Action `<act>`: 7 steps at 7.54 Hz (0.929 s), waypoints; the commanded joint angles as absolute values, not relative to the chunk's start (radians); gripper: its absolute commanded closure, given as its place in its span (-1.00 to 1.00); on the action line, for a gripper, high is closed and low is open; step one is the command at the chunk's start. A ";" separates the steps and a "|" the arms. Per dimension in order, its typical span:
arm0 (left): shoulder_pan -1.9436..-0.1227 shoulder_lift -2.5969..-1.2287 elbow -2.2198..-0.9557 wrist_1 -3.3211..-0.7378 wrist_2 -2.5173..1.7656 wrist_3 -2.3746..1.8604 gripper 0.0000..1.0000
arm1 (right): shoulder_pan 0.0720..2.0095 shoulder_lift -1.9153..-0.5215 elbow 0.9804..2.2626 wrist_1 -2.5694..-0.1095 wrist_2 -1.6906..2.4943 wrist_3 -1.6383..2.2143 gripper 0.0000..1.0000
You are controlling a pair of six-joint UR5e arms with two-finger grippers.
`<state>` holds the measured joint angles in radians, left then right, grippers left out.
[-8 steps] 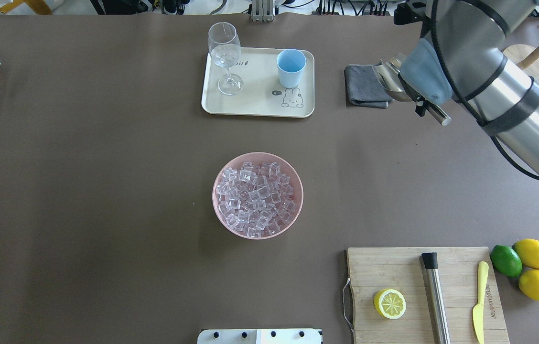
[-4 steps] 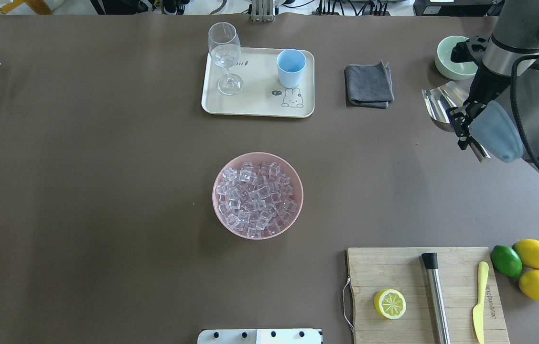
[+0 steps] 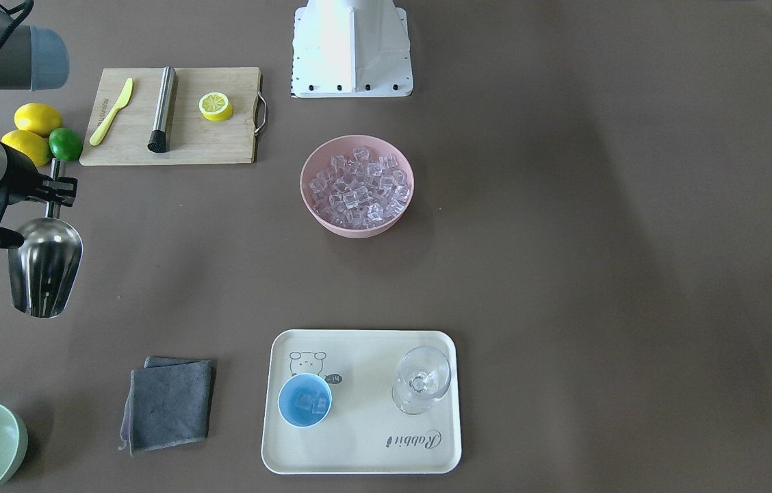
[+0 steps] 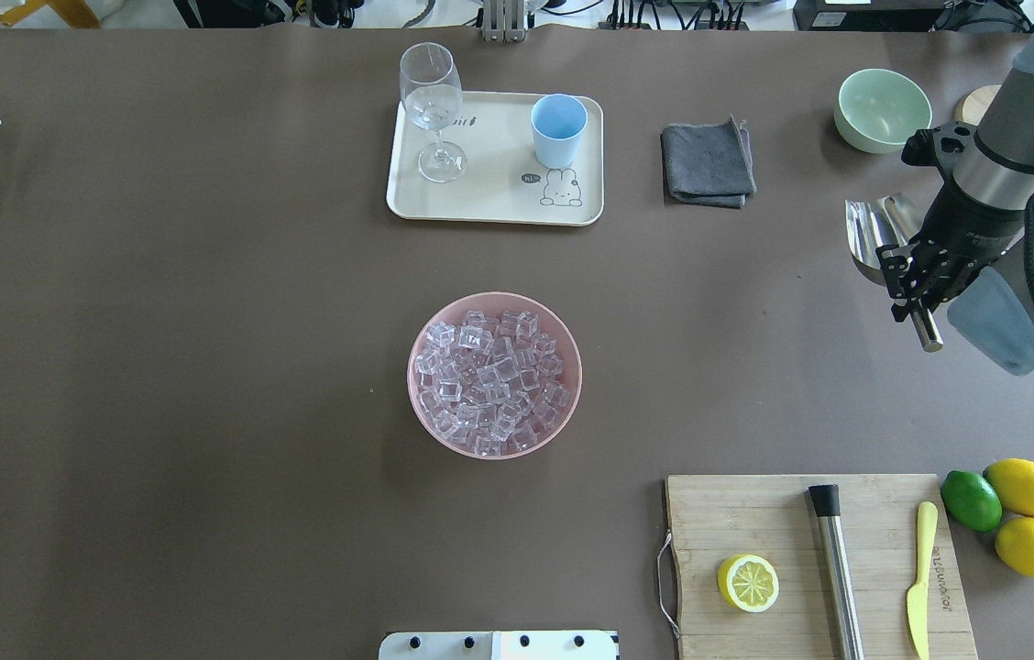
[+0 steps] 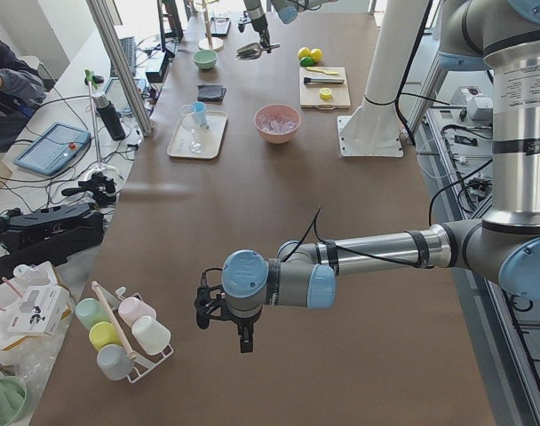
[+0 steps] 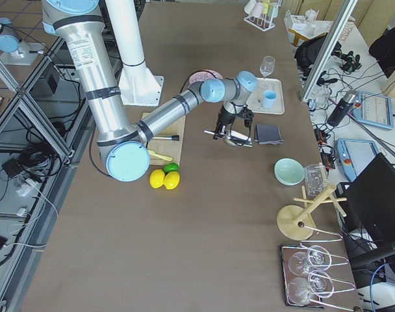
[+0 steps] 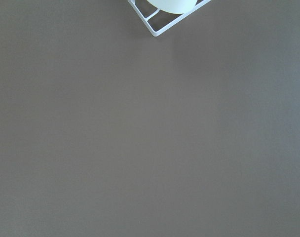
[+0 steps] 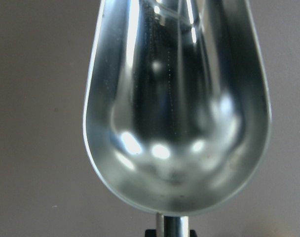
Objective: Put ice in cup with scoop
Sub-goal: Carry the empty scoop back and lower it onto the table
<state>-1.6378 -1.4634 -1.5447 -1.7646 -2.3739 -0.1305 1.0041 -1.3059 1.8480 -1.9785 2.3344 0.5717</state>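
My right pincer [image 4: 918, 286] is clamping the scoop [image 4: 870, 240] by its handle, trough empty, over the tabletop [image 4: 205, 367]. I'm judging a set-down comes next: moving away from the ice [image 4: 491, 380] in the pink bowl [image 4: 574, 367], lowering toward the table. A green bowl [image 4: 882, 110] is sitting ahead, a cloth [image 4: 705, 165] ahead-left. Farther left, the cup [image 4: 558, 124] is holding some ice, a glass [image 4: 433, 101] crowding it on the tray [image 4: 499, 213].

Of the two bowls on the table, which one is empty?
The pale-green bowl near the table's edge on the robot's right holds nothing; the pink bowl mid-table is heaped with ice cubes.
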 commanded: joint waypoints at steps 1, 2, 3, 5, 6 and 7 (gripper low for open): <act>-1.638 -1.463 -1.545 -1.763 -2.373 -0.132 -0.96 | 0.924 -1.377 1.807 -1.824 2.352 0.612 1.00; -1.638 -1.463 -1.545 -1.763 -2.373 -0.130 -0.96 | 0.905 -1.379 1.787 -1.803 2.346 0.614 1.00; -1.637 -1.463 -1.545 -1.763 -2.373 -0.132 -0.96 | 0.897 -1.379 1.778 -1.801 2.344 0.614 1.00; -1.637 -1.463 -1.543 -1.763 -2.373 -0.130 -0.96 | 0.896 -1.378 1.744 -1.764 2.342 0.614 1.00; -1.637 -1.463 -1.543 -1.763 -2.373 -0.130 -0.96 | 0.896 -1.376 1.741 -1.763 2.345 0.612 1.00; -1.637 -1.463 -1.543 -1.763 -2.373 -0.130 -0.96 | 0.894 -1.371 1.730 -1.763 2.348 0.611 0.79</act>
<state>-1.6368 -1.4634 -1.5433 -1.7625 -2.3731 -0.1305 0.8965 -1.3767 1.7475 -1.7693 2.3442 0.6125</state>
